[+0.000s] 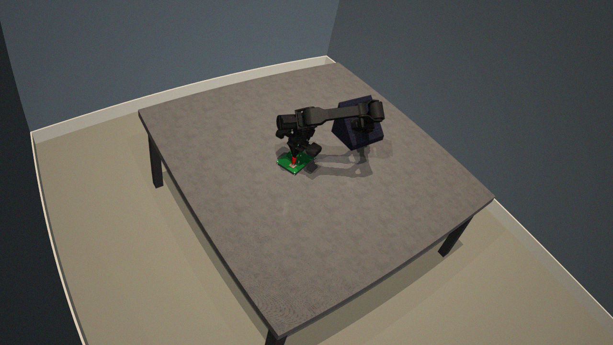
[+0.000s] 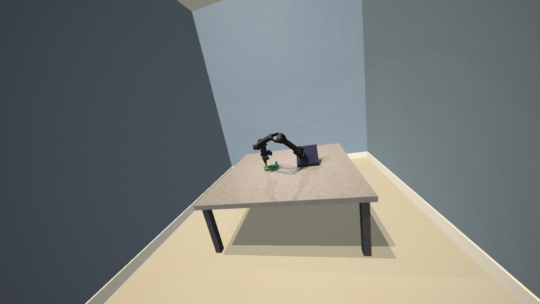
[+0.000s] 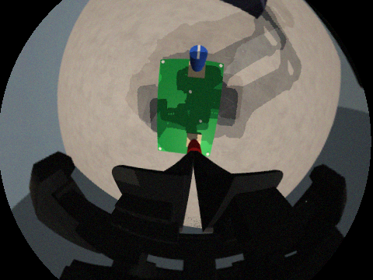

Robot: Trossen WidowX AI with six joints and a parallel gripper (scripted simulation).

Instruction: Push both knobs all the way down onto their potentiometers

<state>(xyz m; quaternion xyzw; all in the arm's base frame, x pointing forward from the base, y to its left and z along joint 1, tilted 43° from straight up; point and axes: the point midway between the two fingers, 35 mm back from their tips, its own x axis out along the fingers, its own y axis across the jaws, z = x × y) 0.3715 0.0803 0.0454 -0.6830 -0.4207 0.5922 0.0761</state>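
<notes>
The green circuit board (image 1: 283,163) (image 2: 271,167) (image 3: 167,136) stands on the table. The red knob (image 1: 294,160) (image 2: 266,165) (image 3: 193,147) is upright over its light potentiometer near the board's one end. My gripper (image 1: 294,155) (image 2: 265,162) (image 3: 193,154) is shut, fingertips together, with its tips at the top of the red knob and hiding part of it in the wrist view. The blue knob (image 2: 276,163) (image 3: 198,58), with a white line on top, stands over its potentiometer (image 3: 196,73) at the other end; the arm hides it in the top view. I cannot tell how low either knob sits.
A dark blue wedge-shaped block (image 1: 346,132) (image 2: 309,156) (image 3: 249,5) stands at the arm's base on the table (image 1: 343,223) (image 2: 302,188) (image 3: 101,78). The arm reaches from it over the board, and its shadows fall across the board and the table top.
</notes>
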